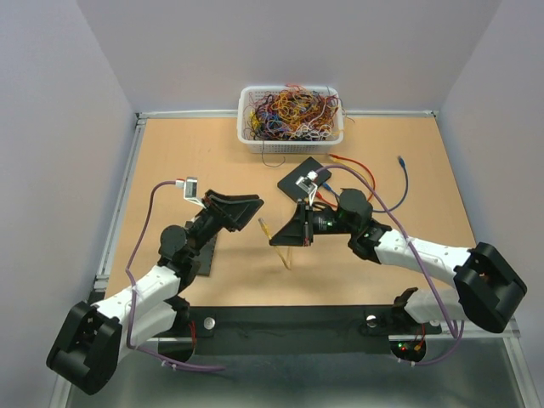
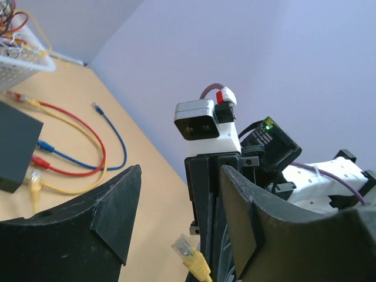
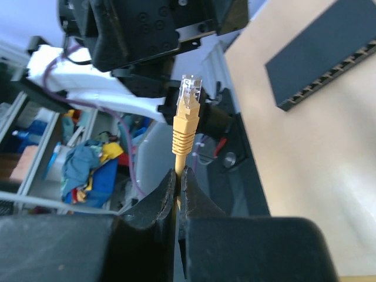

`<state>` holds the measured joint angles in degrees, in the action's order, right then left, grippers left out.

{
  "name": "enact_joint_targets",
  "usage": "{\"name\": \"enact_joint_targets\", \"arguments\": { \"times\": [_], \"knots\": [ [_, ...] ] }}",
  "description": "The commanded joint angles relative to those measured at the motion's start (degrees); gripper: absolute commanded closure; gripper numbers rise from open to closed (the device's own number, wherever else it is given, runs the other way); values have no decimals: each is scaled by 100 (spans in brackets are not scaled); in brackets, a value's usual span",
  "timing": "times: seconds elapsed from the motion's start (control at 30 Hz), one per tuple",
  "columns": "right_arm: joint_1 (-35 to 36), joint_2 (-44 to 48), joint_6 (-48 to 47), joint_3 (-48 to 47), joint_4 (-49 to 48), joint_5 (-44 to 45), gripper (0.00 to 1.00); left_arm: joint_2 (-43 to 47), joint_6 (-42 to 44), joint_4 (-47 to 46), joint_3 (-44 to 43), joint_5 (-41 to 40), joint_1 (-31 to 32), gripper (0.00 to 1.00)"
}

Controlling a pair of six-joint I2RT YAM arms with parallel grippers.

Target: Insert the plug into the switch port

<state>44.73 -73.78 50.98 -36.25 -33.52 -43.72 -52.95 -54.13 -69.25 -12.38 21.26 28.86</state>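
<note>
Right fingers [image 3: 154, 205] tight beneath yellow, clear-tipped plug [image 3: 187, 113]

The plug [image 3: 189, 93] is glossy clear plastic; switch [image 3: 323, 59] matt black; table [image 1: 170, 161] smooth wood.

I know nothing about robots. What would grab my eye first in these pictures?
The white basket heaped with tangled coloured wires at the far edge of the table catches the eye first. In the middle, the right gripper pinches a yellow cable, its plug sticking out toward the open left gripper.
</note>
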Motion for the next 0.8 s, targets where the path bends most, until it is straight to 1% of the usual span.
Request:
{"name": "enact_joint_targets", "arguments": {
  "times": [0.0,0.1,0.2,0.43,0.77],
  "knots": [
    [36,92,517,-57,-1165,-637,100,249,131,-475,43,151,32,32],
    [36,31,588,-110,-1271,-646,100,276,104,-493,69,186,32,32],
    [45,-83,632,-128,-1411,-602,99,250,25,-721,69,309,23,32],
    [44,-356,966,-163,-2052,-584,100,233,-71,-985,52,633,32,32],
    [36,-637,1019,-347,-2256,-497,100,22,-177,-1292,113,898,49,33]
  ]
}}
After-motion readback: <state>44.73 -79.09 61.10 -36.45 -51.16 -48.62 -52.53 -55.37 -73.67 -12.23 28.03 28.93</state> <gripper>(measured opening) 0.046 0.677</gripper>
